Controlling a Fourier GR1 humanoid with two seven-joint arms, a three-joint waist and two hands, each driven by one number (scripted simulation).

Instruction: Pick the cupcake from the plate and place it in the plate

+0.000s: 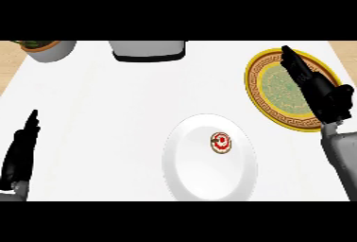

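A small cupcake (221,142) with red and white topping sits on the white plate (188,175) in the lower middle of the counter. A yellow plate (268,99) with a green centre and patterned rim lies at the right. My right hand (315,87) hovers over the yellow plate, fingers straight and pointing up the view, holding nothing. It is up and to the right of the cupcake, well apart from it. My left hand (21,151) rests open at the left edge, fingers up.
A grey and black appliance (148,50) stands at the back centre. A pot with a plant (46,48) sits at the back left corner. The white counter (105,108) ends in wooden strips at both sides.
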